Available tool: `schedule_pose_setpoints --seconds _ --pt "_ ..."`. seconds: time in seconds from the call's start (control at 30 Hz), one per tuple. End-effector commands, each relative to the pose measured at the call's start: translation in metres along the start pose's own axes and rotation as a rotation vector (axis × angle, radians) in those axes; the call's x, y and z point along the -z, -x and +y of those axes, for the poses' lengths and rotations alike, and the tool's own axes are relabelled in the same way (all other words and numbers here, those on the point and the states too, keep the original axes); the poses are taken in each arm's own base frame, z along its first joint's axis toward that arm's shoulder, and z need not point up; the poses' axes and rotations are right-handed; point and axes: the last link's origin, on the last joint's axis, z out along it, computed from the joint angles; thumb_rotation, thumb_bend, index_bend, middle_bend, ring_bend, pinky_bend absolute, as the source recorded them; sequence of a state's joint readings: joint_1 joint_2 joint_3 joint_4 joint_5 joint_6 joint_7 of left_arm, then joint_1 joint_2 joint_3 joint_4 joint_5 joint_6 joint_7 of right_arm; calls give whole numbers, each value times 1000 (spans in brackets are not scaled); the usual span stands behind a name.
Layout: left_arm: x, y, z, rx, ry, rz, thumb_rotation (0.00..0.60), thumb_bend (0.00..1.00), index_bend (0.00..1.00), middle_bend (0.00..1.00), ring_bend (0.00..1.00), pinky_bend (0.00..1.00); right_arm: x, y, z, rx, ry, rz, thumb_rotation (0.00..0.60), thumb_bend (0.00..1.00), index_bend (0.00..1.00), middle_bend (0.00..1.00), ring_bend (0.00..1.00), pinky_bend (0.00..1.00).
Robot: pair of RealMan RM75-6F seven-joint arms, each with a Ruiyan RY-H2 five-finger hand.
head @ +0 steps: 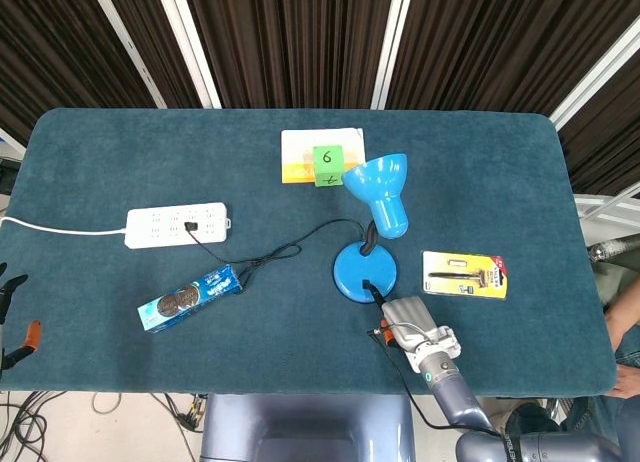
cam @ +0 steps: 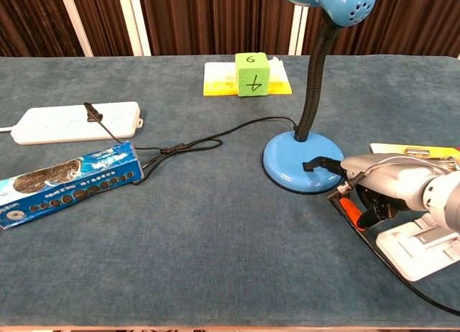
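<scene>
Here, the notes as I had them at that moment.

Right hand: my right hand (cam: 374, 185) lay at the near edge of the blue lamp's base (cam: 298, 167), one fingertip (cam: 316, 164) laid on the base; the other fingers were curled under and clamped on nothing that I could make out.

Left hand: it was in sight only at the left edge of the head view.

Lamp: the blue desk lamp (head: 375, 197) stood upright near the middle of the table (head: 100, 142), its shade (head: 385, 182) tipped up and away from me, its neck curving up from the base.

Step in hand: I judged it to be pressing the switch on the base, with the fingertip already at the spot.

Next move: it called for a short, straight push down, light enough that the base did not slide on the cloth.

Cord: the black cord (cam: 180, 146) ran from the lamp leftward to the white power strip (cam: 75, 121), plugged in there.

In the way: nothing stood between my fingertip and the base; the razor pack (head: 464, 274) lay just to the right of my wrist, so a sideways slip could nudge it.

Around: a biscuit box (head: 190, 297) lay well to the left, and a yellow-and-white box (head: 320, 154) with a green cube (cam: 252, 74) lay at the far side.
</scene>
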State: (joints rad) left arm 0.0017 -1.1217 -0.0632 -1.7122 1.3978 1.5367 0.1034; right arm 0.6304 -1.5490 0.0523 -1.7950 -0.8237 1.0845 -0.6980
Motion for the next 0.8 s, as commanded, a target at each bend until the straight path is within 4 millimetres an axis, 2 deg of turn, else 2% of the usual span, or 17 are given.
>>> schedule_pose_setpoints --seconds 0.03,0.53,0.8 --pt "0 0 0 -1 0 -1 600 423 160 0 0 0 1 1 -1 5 -4 -4 600 731 6 571 706 1000" --pt "0 0 -1 1 -1 2 600 423 159 0 0 0 1 12 -10 76 -13 -21 600 730 86 571 706 1000" --pt "0 -1 -1 3 -3 0 600 423 159 0 0 0 3 -7 -13 21 -7 42 600 730 42 571 706 1000"
